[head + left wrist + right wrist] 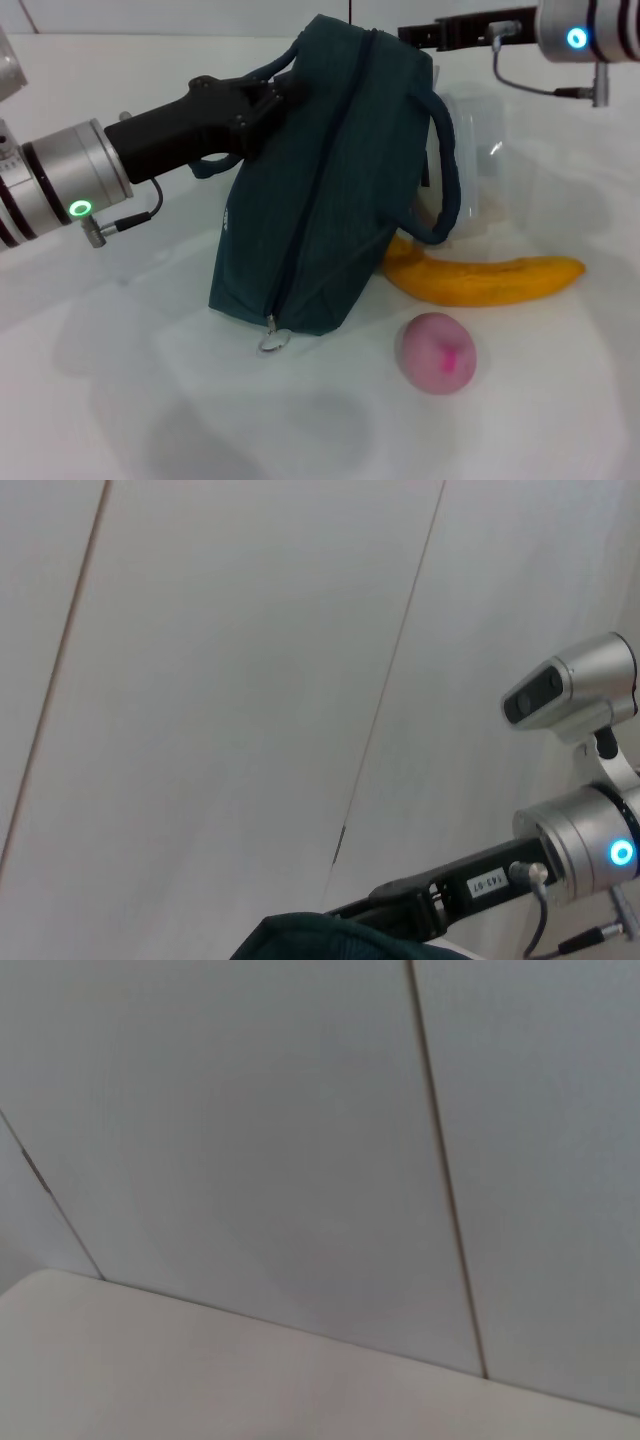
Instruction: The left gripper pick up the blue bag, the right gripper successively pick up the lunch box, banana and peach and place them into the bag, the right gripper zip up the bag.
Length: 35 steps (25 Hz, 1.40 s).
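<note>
My left tool (275,95) was up at the top of the blue bag (320,190), and it was pinching the cloth of the bag's side. The bag stood tilted on the white tabletop (120,400), leaning over toward my right side. Its zipper ran down the side that faced me, and the round zipper pull (273,340) hung at the bottom corner, just above the tabletop. One handle (447,170) drooped in a loop on the right side of the bag.

My right tool (425,35) was high up behind the top of the bag, reaching in from the right. The bag hid its tip, so I could not tell if it was spread or pressed together.

The clear lunch box (478,165) sat on the tabletop behind the bag's loose handle, under my right arm. The yellow banana (485,280) lay flat just beside the bag's bottom edge, with one end tucked under the handle. The pink peach (437,352) sat in front of the banana, near it but not touching. All three were outside the bag.

From my left wrist, I saw the top of the bag at the edge and my right arm past it. A small white label (486,884) on that arm had tiny numbers, upside down and too small to read for sure. From my right wrist, I saw only the wall and a bit of tabletop.
</note>
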{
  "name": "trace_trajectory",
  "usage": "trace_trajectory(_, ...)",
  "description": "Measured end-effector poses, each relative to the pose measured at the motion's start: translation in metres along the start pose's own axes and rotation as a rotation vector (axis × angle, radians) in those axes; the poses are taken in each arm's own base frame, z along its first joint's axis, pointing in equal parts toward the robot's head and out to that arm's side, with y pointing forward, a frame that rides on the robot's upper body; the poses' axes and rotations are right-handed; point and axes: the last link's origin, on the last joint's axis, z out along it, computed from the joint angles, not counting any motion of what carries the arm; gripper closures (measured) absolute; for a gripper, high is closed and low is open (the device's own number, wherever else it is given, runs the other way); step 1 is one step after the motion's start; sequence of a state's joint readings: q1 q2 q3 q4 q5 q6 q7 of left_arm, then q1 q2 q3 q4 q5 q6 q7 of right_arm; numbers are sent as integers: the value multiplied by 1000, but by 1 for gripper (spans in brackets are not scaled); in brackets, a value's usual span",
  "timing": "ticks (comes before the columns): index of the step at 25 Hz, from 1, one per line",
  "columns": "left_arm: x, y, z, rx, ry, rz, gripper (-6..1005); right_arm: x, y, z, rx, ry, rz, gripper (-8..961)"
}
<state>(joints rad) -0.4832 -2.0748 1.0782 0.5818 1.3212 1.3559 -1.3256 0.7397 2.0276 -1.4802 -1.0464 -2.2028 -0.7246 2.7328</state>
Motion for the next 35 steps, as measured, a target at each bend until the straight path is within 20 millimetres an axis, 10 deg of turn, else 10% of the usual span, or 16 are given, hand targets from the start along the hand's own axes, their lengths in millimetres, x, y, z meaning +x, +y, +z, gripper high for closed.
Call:
trace_trajectory(16, -1, 0, -1, 0, -8, 4, 959, 42, 11, 13, -18, -32, 79, 253)
trace_trajectory(35, 1, -3, -5, 10, -12, 29, 959, 26, 22, 8, -36, -101, 34, 255)
